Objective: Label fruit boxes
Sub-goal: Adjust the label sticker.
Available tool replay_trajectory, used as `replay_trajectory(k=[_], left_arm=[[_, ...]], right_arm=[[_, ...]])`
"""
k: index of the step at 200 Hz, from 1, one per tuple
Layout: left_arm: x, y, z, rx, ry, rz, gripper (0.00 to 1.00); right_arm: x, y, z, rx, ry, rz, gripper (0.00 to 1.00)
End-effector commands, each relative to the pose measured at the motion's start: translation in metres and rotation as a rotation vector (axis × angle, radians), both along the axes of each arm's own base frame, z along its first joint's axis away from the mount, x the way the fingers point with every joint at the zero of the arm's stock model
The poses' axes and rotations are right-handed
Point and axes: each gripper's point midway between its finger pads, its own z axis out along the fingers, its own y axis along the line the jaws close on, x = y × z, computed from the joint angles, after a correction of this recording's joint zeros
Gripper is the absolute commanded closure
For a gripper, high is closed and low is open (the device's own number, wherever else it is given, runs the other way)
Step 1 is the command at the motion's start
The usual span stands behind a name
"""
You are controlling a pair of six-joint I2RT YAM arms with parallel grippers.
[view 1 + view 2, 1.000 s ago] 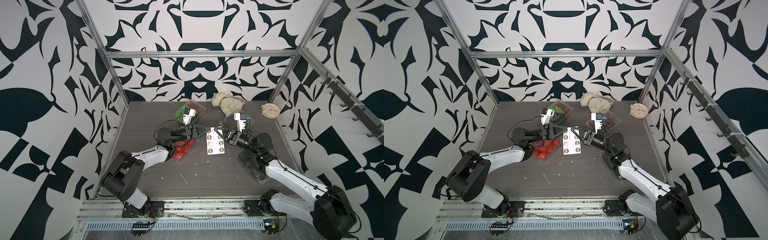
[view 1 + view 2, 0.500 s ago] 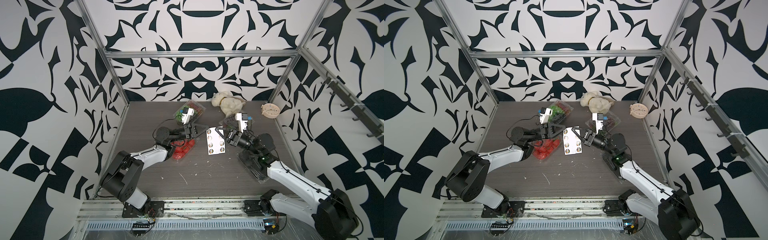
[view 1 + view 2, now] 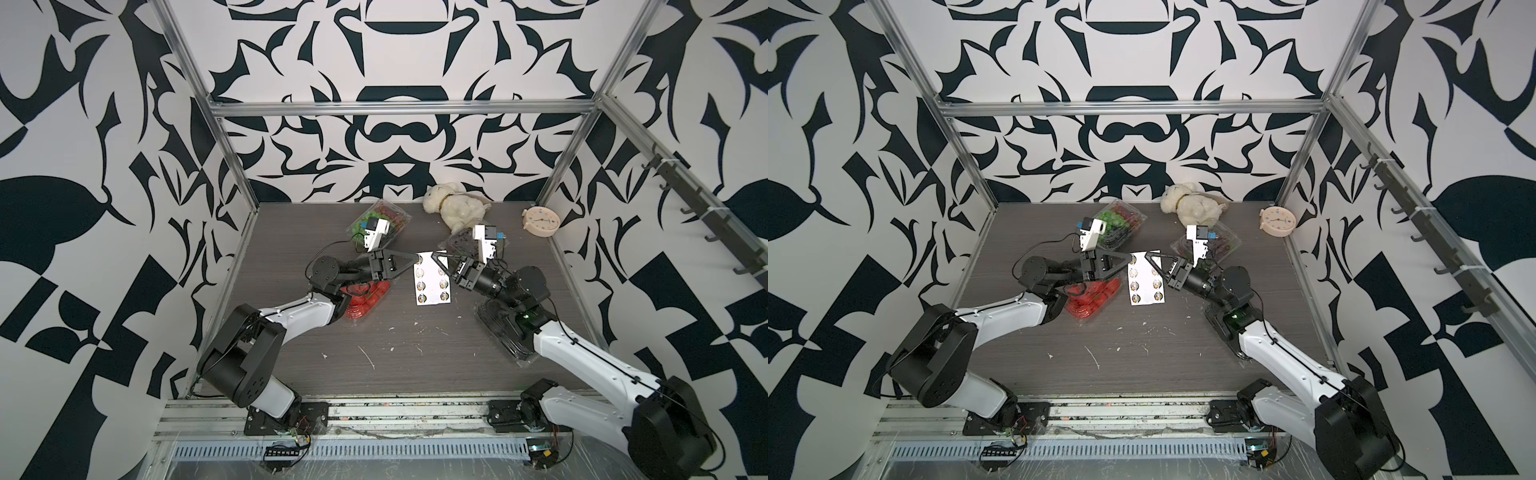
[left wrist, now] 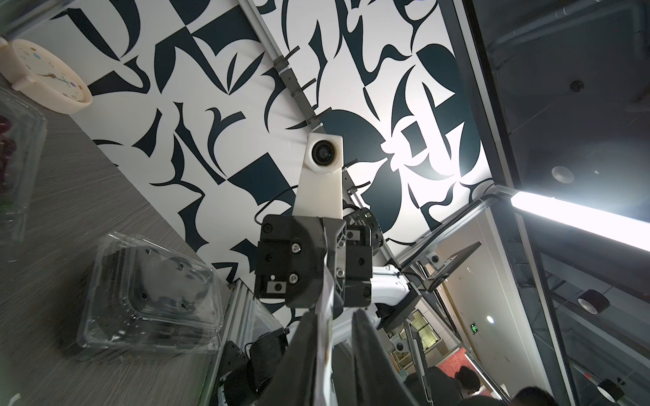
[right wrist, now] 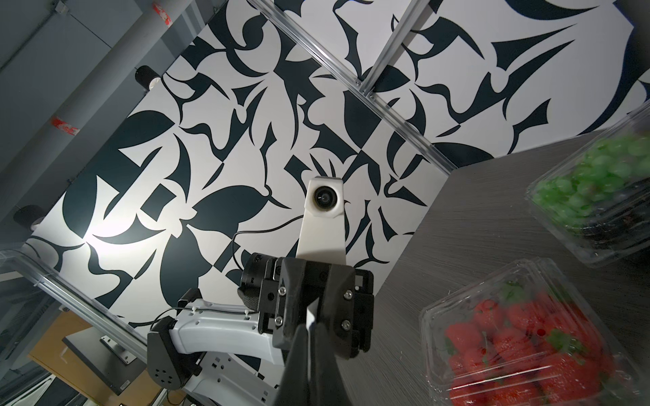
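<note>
A white sticker sheet (image 3: pixel 432 278) (image 3: pixel 1145 278) hangs over the table between both grippers. My right gripper (image 3: pixel 436 256) (image 5: pixel 310 328) is shut on its upper right corner. My left gripper (image 3: pixel 418 259) (image 4: pixel 334 314) straddles the upper left edge, slightly open, with the sheet (image 4: pixel 325 305) against one finger. The strawberry box (image 3: pixel 365 301) (image 5: pixel 520 337) lies under the left arm. One grape box (image 3: pixel 380 218) (image 5: pixel 598 189) sits at the back left, another (image 3: pixel 459 243) behind the right gripper. An empty clear box (image 3: pixel 498 332) (image 4: pixel 151 281) lies under the right arm.
A cream plush toy (image 3: pixel 455 205) lies at the back wall and a round clock (image 3: pixel 540 220) leans in the back right corner. Small white scraps (image 3: pixel 368 357) dot the front of the table. Metal frame posts line the table's edges.
My left gripper's jaws have eased apart a little at the sheet's corner. The sheet and both arms have barely shifted; the right grip is unchanged.
</note>
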Motion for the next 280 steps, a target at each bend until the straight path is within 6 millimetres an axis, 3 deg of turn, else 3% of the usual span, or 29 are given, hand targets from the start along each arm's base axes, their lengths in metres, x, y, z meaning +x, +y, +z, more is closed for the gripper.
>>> replay_trajectory(k=[1,56,70,85,108,280], left_arm=[[-0.008,0.001,0.010,-0.022,-0.048,-0.010,0.81],[-0.002,0.000,0.011,-0.033,-0.029,0.014,0.89],[0.000,0.001,0.010,-0.037,-0.018,0.027,0.89],[0.003,0.002,0.010,-0.049,-0.002,0.054,0.81],[0.009,0.002,0.007,-0.072,0.031,0.113,0.77],[0.006,-0.014,-0.003,-0.076,0.053,0.134,0.83]], right_arm=[[-0.002,-0.003,0.011,0.021,-0.051,-0.009,1.00],[-0.004,-0.005,0.012,0.025,-0.055,-0.012,1.00],[-0.004,-0.006,0.011,0.026,-0.051,-0.017,1.00],[-0.002,-0.008,0.010,0.031,-0.046,-0.033,1.00],[0.000,-0.012,0.009,0.046,-0.037,-0.066,1.00],[0.004,-0.019,0.009,0.071,-0.030,-0.110,1.00]])
